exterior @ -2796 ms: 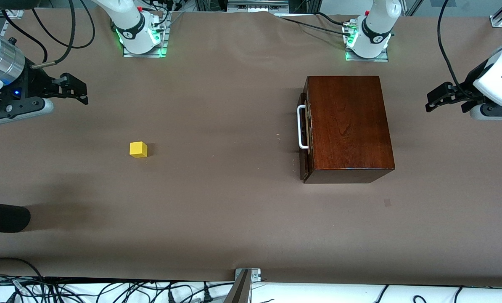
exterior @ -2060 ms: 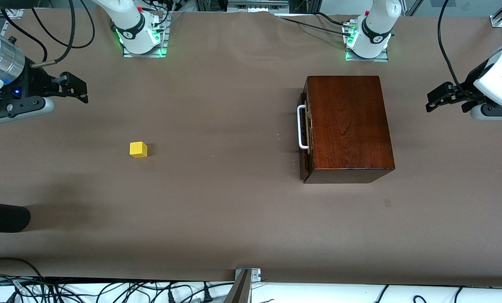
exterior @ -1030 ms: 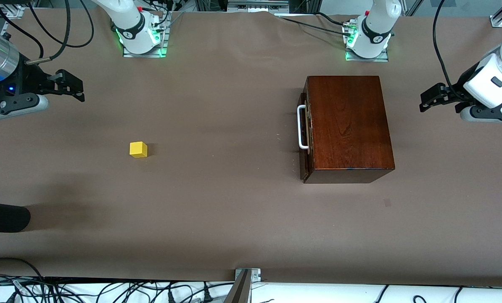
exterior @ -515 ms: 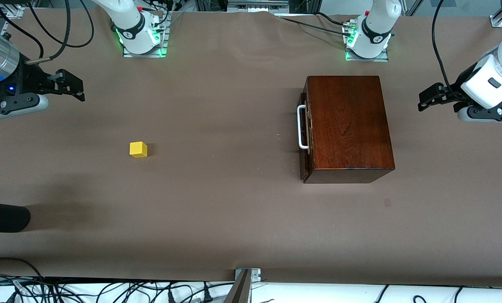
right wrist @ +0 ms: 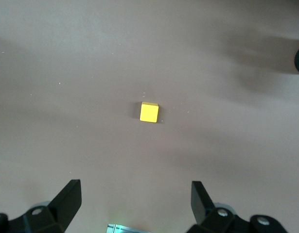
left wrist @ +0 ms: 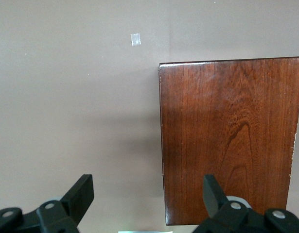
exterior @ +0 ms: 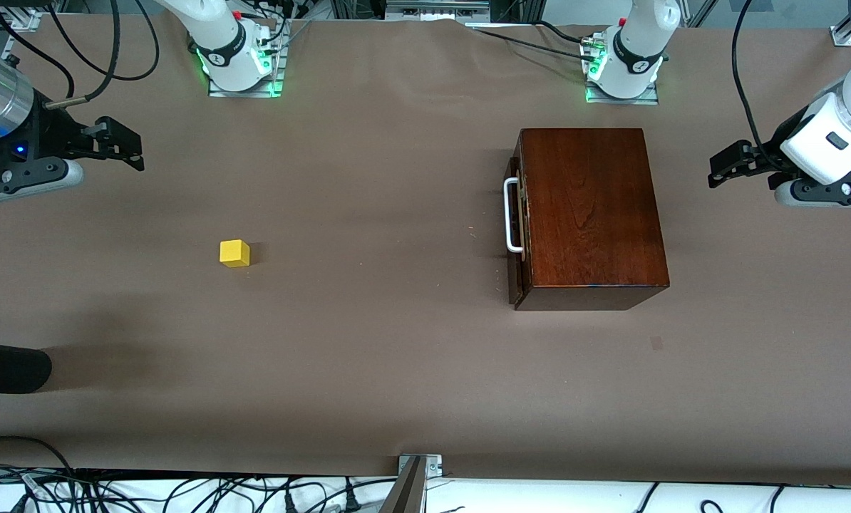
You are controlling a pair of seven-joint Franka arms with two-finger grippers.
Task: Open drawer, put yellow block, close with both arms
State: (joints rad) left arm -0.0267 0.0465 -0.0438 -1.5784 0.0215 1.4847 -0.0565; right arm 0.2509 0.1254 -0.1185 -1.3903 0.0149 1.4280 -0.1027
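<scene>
**Inspector A:** Item 1, the small bright yellow cube (exterior: 234, 253): plain faces, sitting flat on the brown paper-covered counter (exterior: 368, 342) toward the right arm's end, well apart from everything else. Item 2, the glossy mahogany-coloured rectangular wooden box (exterior: 591, 214): toward the left arm's end, with the dark reddish-brown drawer front (exterior: 515, 235) pushed in, its white metal bar handle (exterior: 510, 216) facing the cube.

**Inspector B:** Confirmed. Claws?

**Inspector A:** The right claw (exterior: 127, 148) is up over the counter at the right arm's end, fingers spread wide, nothing between them. The left claw (exterior: 723, 167) is up over the counter at the left arm's end, just off the box's side away from the handle, also spread wide and carrying nothing.

**Inspector B:** Differences between views?

**Inspector A:** The right wrist view looks straight down on the cube (right wrist: 149, 112) between the 2 parted fingers (right wrist: 66, 198); the box is out of that frame. The left wrist view shows the box lid's wood grain (left wrist: 232, 136) and a small pale square mark on the paper (left wrist: 135, 39), with the claw's fingers (left wrist: 80, 194) wide; handle and drawer front are not visible there. Only the front view shows cube, box and both claws together, plus a dark rounded object (exterior: 5, 367) at the counter's edge by the right arm's end.
</scene>
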